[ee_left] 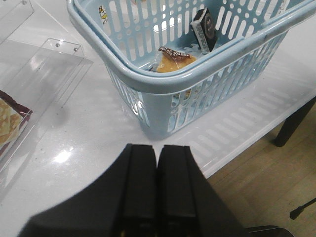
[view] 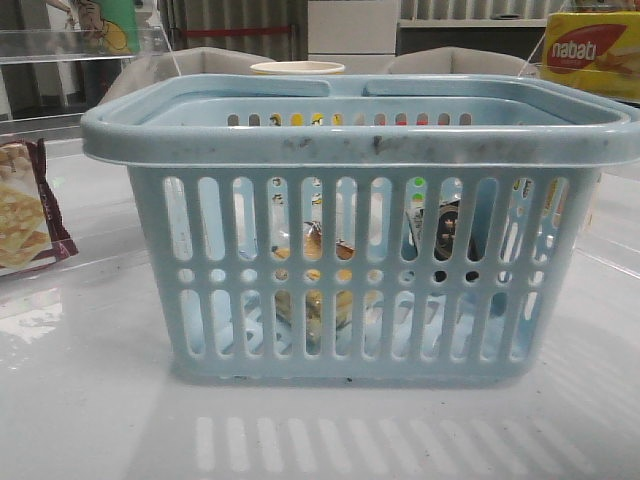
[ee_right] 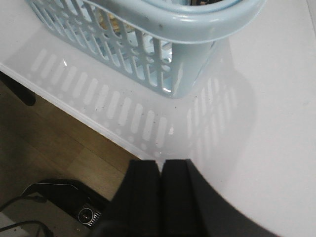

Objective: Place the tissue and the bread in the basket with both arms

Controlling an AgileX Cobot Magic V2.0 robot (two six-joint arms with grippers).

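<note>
Your left gripper [ee_left: 157, 163] pressed together, empty, hovering over table [ee_left: 98, 123] just outside basket [ee_left: 163, 81]. Bread [ee_left: 173, 61] and tissue [ee_left: 203, 28] lie inside basket beyond fingertips. Right gripper [ee_right: 160, 173] likewise pressed together, empty, beside basket's corner.

The basket [view: 360, 270] is light blue, cut with rows of vertical slots and a band of round holes, its wide rim flecked with dark scuffs. Inside it, the bread [ee_left: 174, 61] shows golden-brown through clear crinkly plastic, and the tissue [ee_left: 204, 28] wears a dark and pale printed wrapper. The table [view: 90, 400] is glossy white (the slot pattern mirrors faintly on it). Near its left edge lies a maroon bag [view: 28, 205] of pale crackers; toward the far right corner, a yellow box [view: 590, 52] with red "nabati" lettering. Both pincers, left [ee_left: 157, 163] and right [ee_right: 161, 170], are black.
</note>
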